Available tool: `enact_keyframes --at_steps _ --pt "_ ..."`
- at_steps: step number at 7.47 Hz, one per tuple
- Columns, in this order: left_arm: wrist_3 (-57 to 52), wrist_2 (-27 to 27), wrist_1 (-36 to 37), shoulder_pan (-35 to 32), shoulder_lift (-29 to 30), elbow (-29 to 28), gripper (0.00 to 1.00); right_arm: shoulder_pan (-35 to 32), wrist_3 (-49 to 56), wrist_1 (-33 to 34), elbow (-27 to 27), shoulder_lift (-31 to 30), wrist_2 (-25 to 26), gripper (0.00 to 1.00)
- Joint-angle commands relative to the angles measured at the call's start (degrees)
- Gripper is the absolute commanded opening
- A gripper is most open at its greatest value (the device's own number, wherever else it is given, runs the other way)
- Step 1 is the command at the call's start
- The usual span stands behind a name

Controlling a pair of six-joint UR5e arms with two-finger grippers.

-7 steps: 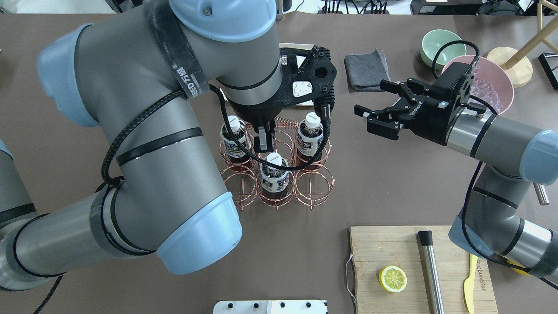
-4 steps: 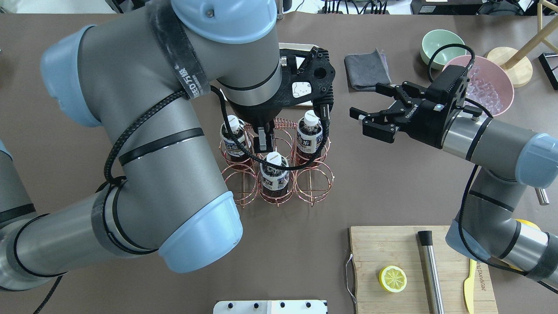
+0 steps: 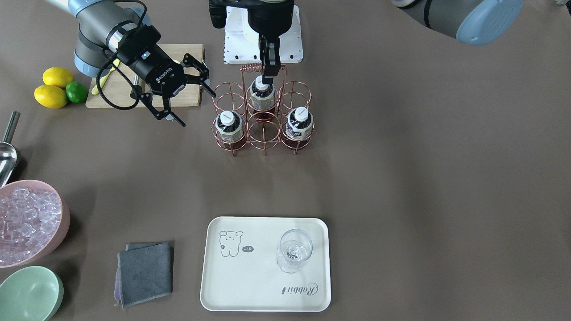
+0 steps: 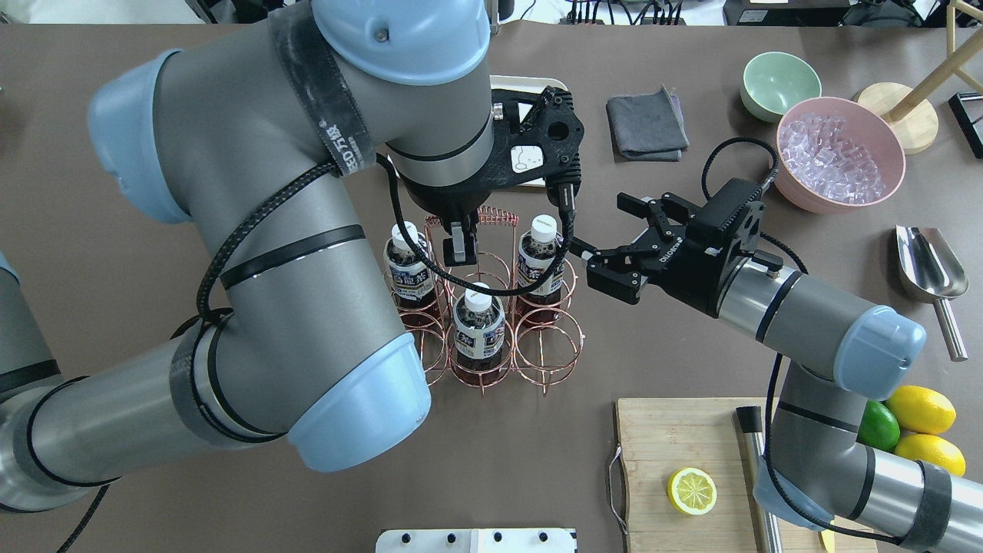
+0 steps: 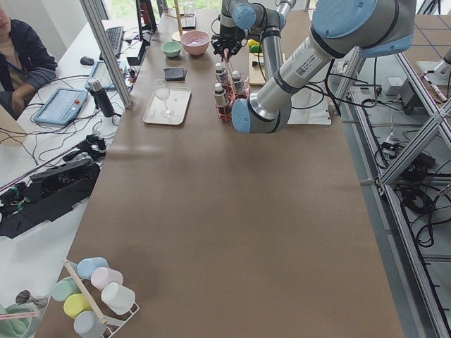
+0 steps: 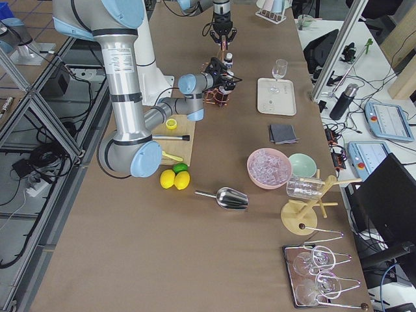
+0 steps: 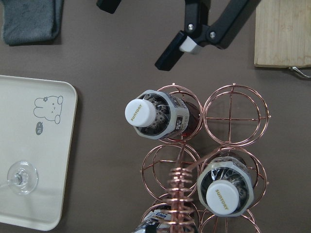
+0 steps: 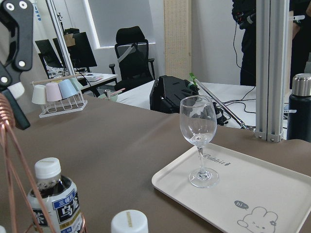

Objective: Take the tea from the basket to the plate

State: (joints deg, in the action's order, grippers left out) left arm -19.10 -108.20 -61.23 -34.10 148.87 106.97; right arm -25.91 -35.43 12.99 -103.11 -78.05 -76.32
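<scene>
Setup was a long matte-brown table point(image 3: 424, 178) in a busy lab, with aluminium frame posts point(image 5: 106, 46) along the edge, a black office chair point(image 8: 131, 48) off to the side, and an operator point(image 5: 21, 42) sitting at a desk alongside. All three teas were in the copper basket point(image 7: 235, 116) mid-table. The middle tea point(image 4: 478, 326) sat in the centre ring of the row nearest the robot, and the left tea point(image 4: 409, 261) and the right tea point(image 4: 540, 257) were in the outer rings of the far row. The left gripper point(image 4: 459, 257) pointed straight down over the middle of the basket, at the coiled handle point(image 3: 251, 67) and close above the middle tea's white cap. Its fingers looked closed on the handle, and I couldn't tell if it touched the cap. The right gripper point(image 4: 608, 236) was spread wide, holding nothing, just beside the right tea. The cream plate point(image 3: 250, 276) sat well apart on the operators' side, with a stemmed glass point(image 3: 293, 252) standing on it. Around that were a grey cloth point(image 3: 145, 272), a pink bowl point(image 4: 814, 201) of ice, a mint bowl point(image 4: 776, 77), a steel scoop point(image 4: 925, 261) and a cutting board point(image 4: 676, 430) with half a lemon point(image 4: 692, 491).
</scene>
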Motion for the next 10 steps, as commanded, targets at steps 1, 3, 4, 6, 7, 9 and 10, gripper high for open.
enact_keyframes --at_steps 1,3,4,6,7,9,10 --pt "-0.05 0.00 -0.12 0.00 -0.07 0.08 0.00 1.30 0.18 7.20 0.18 5.26 1.70 1.00" --pt "-0.06 0.00 -0.20 0.00 -0.07 0.08 0.00 1.39 2.02 7.14 0.62 4.58 1.70 1.00" --pt "-0.06 0.00 -0.20 0.00 -0.07 0.08 0.00 1.65 2.12 7.14 0.71 4.40 1.71 1.00" --pt "-0.06 0.00 -0.29 0.00 -0.16 -0.01 0.00 1.74 2.20 7.40 0.98 4.84 1.71 0.99" --pt "-0.06 0.00 -0.29 0.00 -0.16 0.08 0.00 1.92 2.29 7.49 1.15 5.01 1.79 0.99" --pt "-0.06 0.00 -0.29 0.00 -0.07 0.08 0.00 1.92 3.69 7.40 1.94 5.28 1.97 0.98" --pt "-0.06 0.00 -0.29 0.00 -0.07 0.08 0.00 1.92 4.31 7.31 2.64 5.54 2.58 0.88"
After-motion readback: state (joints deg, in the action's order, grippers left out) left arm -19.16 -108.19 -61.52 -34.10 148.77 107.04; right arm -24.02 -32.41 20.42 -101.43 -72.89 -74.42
